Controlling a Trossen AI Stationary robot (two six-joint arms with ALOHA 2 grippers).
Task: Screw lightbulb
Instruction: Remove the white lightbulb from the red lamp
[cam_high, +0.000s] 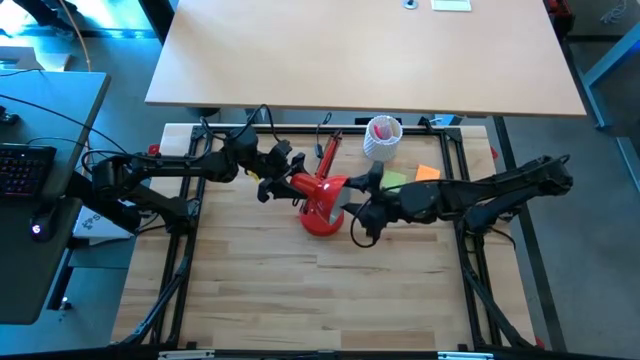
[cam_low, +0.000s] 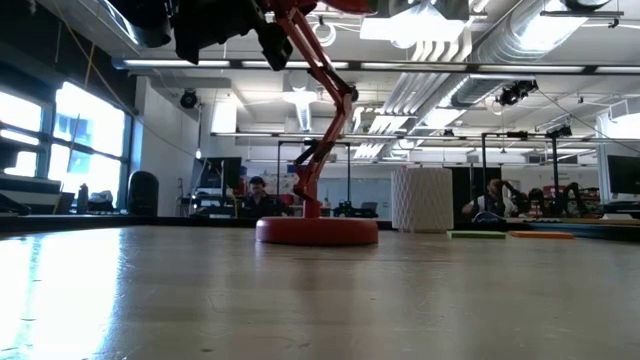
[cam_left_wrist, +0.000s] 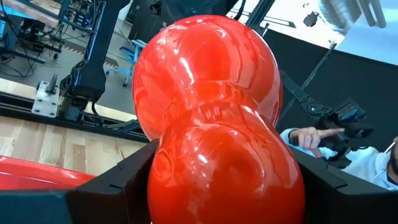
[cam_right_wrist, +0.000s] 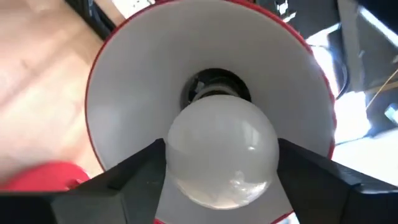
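Note:
A red desk lamp stands with its round base (cam_low: 316, 231) on the wooden table (cam_high: 260, 290), and its jointed arm (cam_low: 325, 90) rises from the base. Its shade (cam_high: 318, 190) is held up between my two grippers. My left gripper (cam_high: 288, 183) is shut on the shade's glossy red back (cam_left_wrist: 217, 124). From the right, my right gripper (cam_high: 352, 203) reaches into the shade's white inside (cam_right_wrist: 137, 81). There the white lightbulb (cam_right_wrist: 221, 149) sits with its neck at the socket (cam_right_wrist: 214, 87), and my right fingers open around it. My left gripper pinches the narrow waist of the shade's red back (cam_left_wrist: 217, 180) between its two fingers (cam_left_wrist: 118, 183), coming level from the table's left. The shade is held clear of the table. My right gripper loosens around the bulb's round glass at its widest part (cam_right_wrist: 180, 155), one finger (cam_right_wrist: 134, 174) on each side. It comes roughly level from the table's right, along the bulb's axis. The bulb's neck points into the socket.
A white perforated cup (cam_high: 381, 137) stands behind the lamp at the far right. Beside it a green note (cam_high: 393, 180) and an orange note (cam_high: 427, 172) lie flat. Free wooden surface stretches toward the near edge. People sit in the room beyond the table.

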